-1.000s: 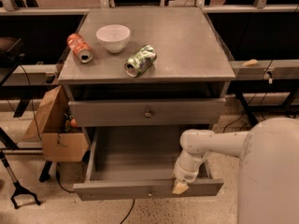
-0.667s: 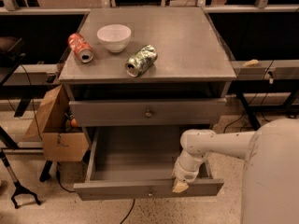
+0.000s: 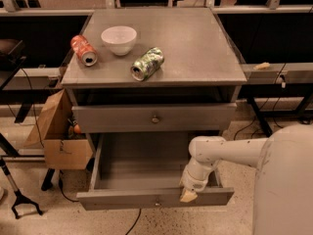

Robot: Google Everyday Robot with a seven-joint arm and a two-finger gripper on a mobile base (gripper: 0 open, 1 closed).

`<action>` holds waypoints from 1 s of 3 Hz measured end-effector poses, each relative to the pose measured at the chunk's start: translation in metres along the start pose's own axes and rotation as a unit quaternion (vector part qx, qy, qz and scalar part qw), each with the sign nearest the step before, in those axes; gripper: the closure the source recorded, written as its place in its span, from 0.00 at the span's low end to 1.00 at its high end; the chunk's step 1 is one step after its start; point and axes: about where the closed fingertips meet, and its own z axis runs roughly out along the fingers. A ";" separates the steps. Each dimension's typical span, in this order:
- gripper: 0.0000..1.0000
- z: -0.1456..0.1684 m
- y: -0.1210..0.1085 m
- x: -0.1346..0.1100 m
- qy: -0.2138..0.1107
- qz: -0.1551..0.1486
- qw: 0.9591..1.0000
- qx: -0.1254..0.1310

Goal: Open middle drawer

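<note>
The middle drawer is pulled far out of the grey cabinet, and its inside shows bare. Its flat front has a small round centre knob. My gripper is at the top edge of that front, right of the knob, with its tan tip down against the front. My white arm reaches in from the right. The taller drawer above is pushed in. The lowest drawer is hidden under the open one.
On the cabinet top stand a white bowl, an orange can and a green can, both lying down. A cardboard box sits on the floor at the left. Dark desks flank the cabinet.
</note>
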 end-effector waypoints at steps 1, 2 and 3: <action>0.58 -0.001 -0.002 -0.001 0.000 0.000 1.000 0.000; 0.35 -0.001 -0.002 -0.001 0.000 0.000 1.000 0.000; 0.11 -0.001 -0.002 -0.001 0.000 0.000 1.000 0.000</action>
